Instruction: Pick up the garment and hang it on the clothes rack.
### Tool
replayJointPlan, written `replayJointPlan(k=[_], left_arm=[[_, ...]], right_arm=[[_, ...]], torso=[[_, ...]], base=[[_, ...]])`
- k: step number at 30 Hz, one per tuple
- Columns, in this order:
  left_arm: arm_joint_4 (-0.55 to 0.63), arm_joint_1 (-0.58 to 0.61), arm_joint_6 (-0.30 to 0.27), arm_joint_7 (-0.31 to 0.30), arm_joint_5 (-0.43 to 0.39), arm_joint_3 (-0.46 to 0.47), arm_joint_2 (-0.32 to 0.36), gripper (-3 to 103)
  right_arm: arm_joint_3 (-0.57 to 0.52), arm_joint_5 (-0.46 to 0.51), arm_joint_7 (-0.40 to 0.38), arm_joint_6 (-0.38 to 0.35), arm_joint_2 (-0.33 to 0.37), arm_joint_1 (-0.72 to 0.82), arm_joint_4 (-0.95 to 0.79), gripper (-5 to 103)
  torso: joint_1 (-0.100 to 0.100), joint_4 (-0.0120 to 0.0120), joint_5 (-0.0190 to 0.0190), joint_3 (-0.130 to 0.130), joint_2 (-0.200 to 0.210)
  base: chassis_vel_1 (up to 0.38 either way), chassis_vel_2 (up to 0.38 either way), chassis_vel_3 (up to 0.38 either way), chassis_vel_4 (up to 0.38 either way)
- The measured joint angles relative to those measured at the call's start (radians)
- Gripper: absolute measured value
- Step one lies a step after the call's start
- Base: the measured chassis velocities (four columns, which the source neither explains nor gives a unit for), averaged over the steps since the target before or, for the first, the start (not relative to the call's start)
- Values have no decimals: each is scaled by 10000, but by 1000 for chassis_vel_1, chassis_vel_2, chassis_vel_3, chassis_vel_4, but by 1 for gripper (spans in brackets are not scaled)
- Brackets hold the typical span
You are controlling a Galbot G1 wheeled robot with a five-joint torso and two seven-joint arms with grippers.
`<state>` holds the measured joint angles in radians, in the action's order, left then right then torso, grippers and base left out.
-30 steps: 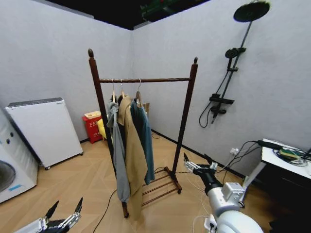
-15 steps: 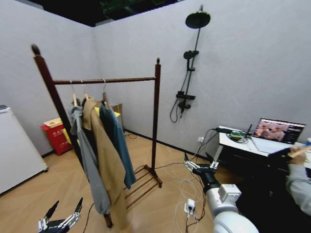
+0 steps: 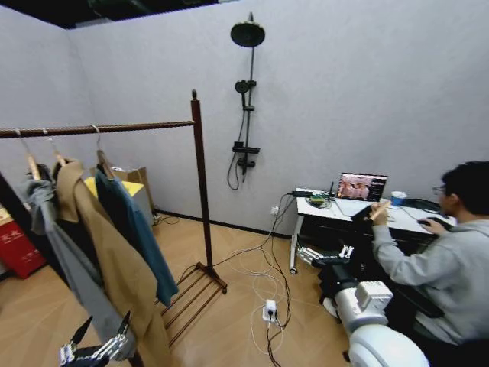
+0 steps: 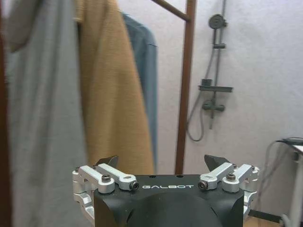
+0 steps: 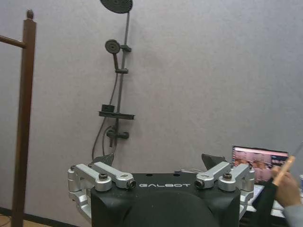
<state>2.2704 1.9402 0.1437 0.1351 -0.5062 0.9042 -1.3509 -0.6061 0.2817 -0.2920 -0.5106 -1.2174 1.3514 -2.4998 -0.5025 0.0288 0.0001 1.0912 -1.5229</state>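
- Mock-home test room: plain grey walls, wood floor
- Wall shower set [image 3: 246, 92], clothes rack [image 3: 200, 191]
- Desk [image 3: 344, 214] with laptop [image 3: 361, 186], loose cables [image 3: 267, 294]

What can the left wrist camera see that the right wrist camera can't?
Left wrist view alone: the teal garment hanging on the rack beside a tan coat and a grey jacket, with the open left gripper in front. Right wrist view alone: the open right gripper, a laptop and a person's hand. Both share a rack post, the wall shower and the grey wall.
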Motion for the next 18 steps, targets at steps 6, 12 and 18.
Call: replayJointPlan(k=[6, 12, 18], left_arm=[[0, 0, 0, 0, 0, 0, 0, 100], [0, 0, 0, -1, 0, 0, 0, 100], [0, 0, 0, -2, 0, 1, 0, 100]], right_arm=[[-125, 119, 18, -66, 20, -59, -10, 100], [-152, 112, 31, -63, 13, -10, -10, 100], [-140, 100, 35, -15, -20, 35, -10, 100]], torso=[[1, 0, 4, -1, 0], [2, -1, -2, -2, -1], [6, 0, -3, -3, -3]], base=[[-43, -208, -202, -35], [10, -262, -256, -11], [41, -290, -298, 43]])
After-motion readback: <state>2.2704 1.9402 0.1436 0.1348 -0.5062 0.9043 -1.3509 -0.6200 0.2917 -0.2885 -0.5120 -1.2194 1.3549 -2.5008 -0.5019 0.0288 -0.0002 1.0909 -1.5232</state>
